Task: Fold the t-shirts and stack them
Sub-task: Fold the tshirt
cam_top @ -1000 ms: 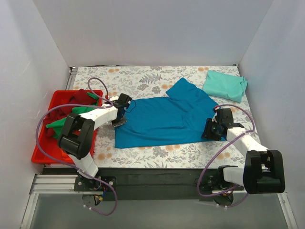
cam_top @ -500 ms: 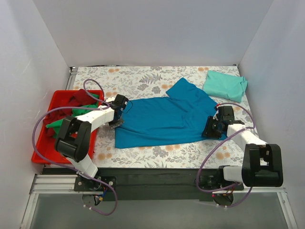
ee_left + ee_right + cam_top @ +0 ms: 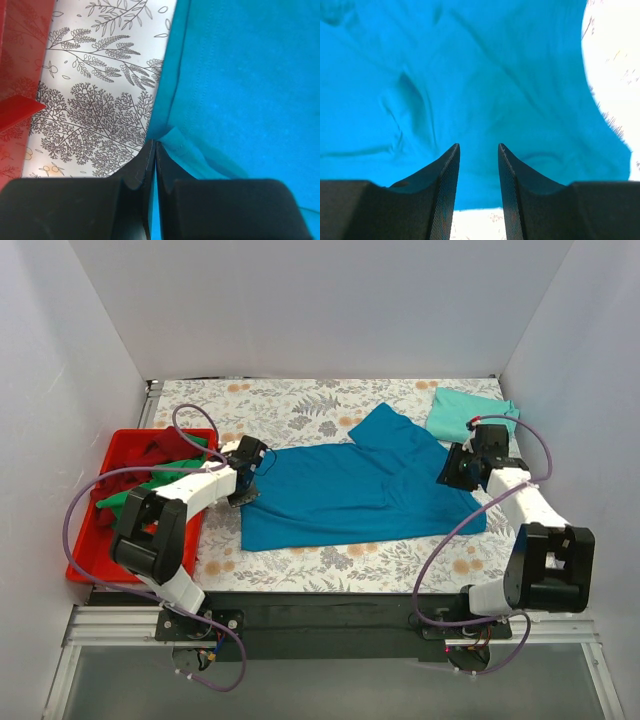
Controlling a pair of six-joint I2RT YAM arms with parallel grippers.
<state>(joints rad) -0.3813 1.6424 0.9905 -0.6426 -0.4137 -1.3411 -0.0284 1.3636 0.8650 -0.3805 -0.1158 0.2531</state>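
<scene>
A deep blue t-shirt [image 3: 340, 495] lies spread flat in the middle of the table. My left gripper [image 3: 245, 497] is at its left edge, shut on a small pinch of the blue t-shirt's hem [image 3: 176, 141], with the fingertips [image 3: 150, 150] pressed together. My right gripper [image 3: 450, 475] hovers open over the shirt's right side, near the sleeve. Blue cloth [image 3: 470, 75] fills the right wrist view, and nothing is between the jaws. A pale mint t-shirt [image 3: 470, 415] lies folded at the far right corner. Bright green [image 3: 130, 502] and dark red [image 3: 160, 448] t-shirts sit bunched in the tray.
A red plastic tray [image 3: 88, 558] stands at the left edge of the table, close beside my left arm. White walls close in the table on three sides. The floral tablecloth [image 3: 290, 405] shows bare behind the blue shirt and along the near edge.
My right gripper has moved from the blue shirt's near right corner up toward its far right side, by the mint shirt. The left gripper has shifted only slightly and stays shut.
</scene>
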